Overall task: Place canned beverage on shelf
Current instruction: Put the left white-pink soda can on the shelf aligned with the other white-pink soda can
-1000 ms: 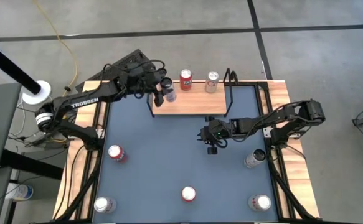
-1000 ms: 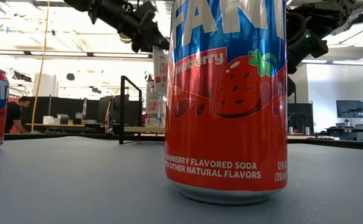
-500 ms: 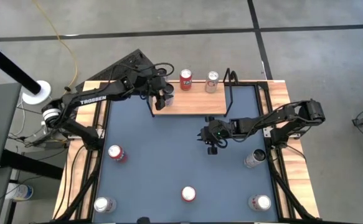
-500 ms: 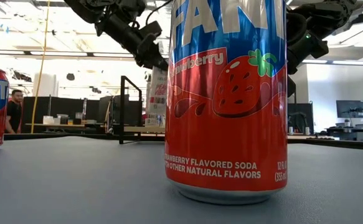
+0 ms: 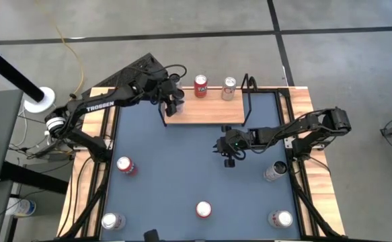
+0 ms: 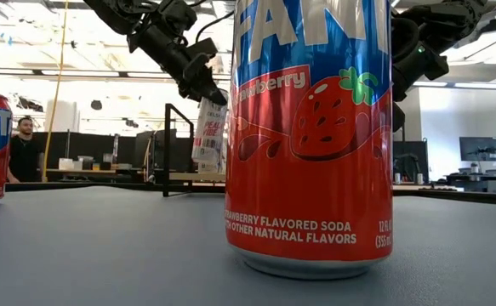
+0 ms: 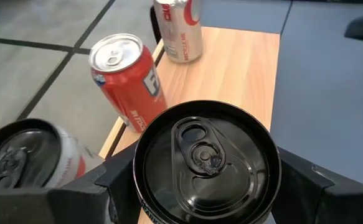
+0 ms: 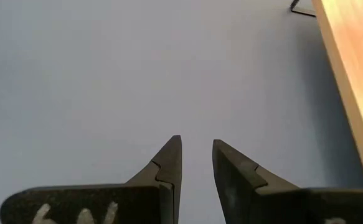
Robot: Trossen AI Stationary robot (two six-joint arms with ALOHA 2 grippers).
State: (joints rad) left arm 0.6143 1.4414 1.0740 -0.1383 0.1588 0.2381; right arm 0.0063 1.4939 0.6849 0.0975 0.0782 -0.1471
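Observation:
The shelf (image 5: 206, 111), a light-wood board on a black wire frame, stands at the table's far middle. A red can (image 5: 200, 85) and a silver can (image 5: 228, 88) stand on their bases at its far edge. My left gripper (image 5: 172, 101) is over the shelf's left end, shut on a white can with a dark top (image 7: 206, 162). In the low view the held can (image 6: 207, 132) is tilted just above the board (image 6: 192, 177). My right gripper (image 5: 228, 156) hangs over the table in front of the shelf, fingers a little apart and empty. My left gripper pinches the can's upper wall just under the top rim (image 7: 139, 174) between its two fingers (image 7: 116, 183), one on each side. The fingers come slanting down from the table's left. The can hangs tilted below them over the shelf's left end.
Several more cans stand on the blue table: red ones (image 5: 124, 165) (image 5: 203, 210) and silver ones (image 5: 113, 220) (image 5: 281, 218) (image 5: 274, 171). A second dark-topped can (image 7: 19, 162) shows close beside the held one. A person (image 6: 22, 144) is far off in the room.
My left gripper has come down a little over the shelf's left end and has tipped. The held can, upright a second ago, now leans and sits slightly lower above the board.

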